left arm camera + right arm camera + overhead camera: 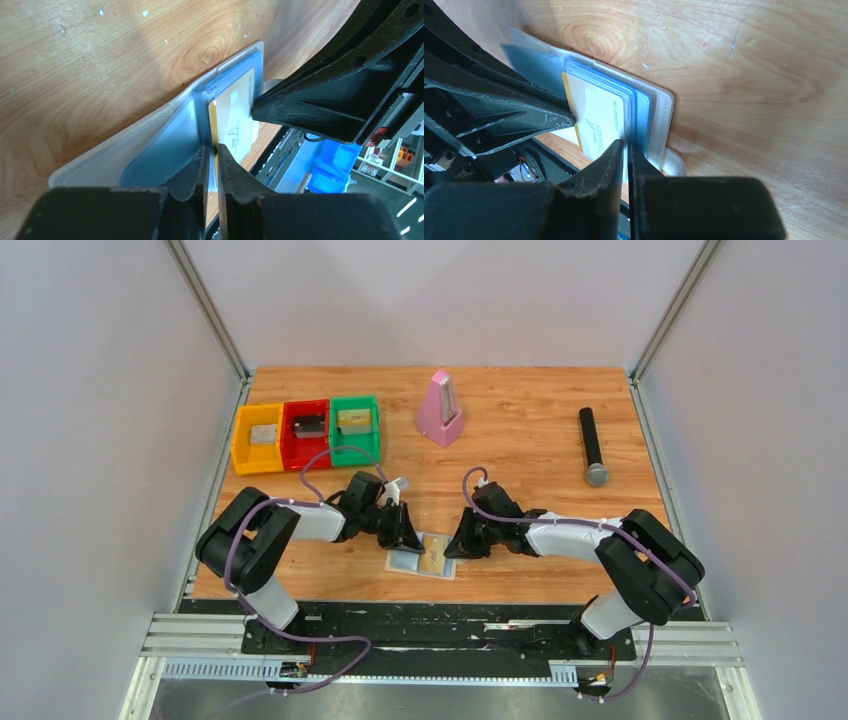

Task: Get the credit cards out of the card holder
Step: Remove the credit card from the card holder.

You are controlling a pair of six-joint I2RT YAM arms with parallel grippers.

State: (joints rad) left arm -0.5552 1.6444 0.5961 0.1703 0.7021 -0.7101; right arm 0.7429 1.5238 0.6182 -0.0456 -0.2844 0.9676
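The card holder (404,562) lies spread open near the table's front edge, cream outside with pale blue inner panels (165,150). A yellow-gold credit card (239,116) stands partly out of the right panel's pocket. My left gripper (214,149) is shut on that card's near edge; from above it sits at the holder's left side (408,540). My right gripper (625,144) is shut on the edge of the holder's right panel, beside the card (596,117); from above it sits at the holder's right side (452,548). The two grippers almost meet over the holder.
Yellow (258,438), red (305,433) and green (355,428) bins stand in a row at the back left, each with something small inside. A pink pyramid-shaped object (440,410) stands at the back middle. A black microphone (592,447) lies at the right.
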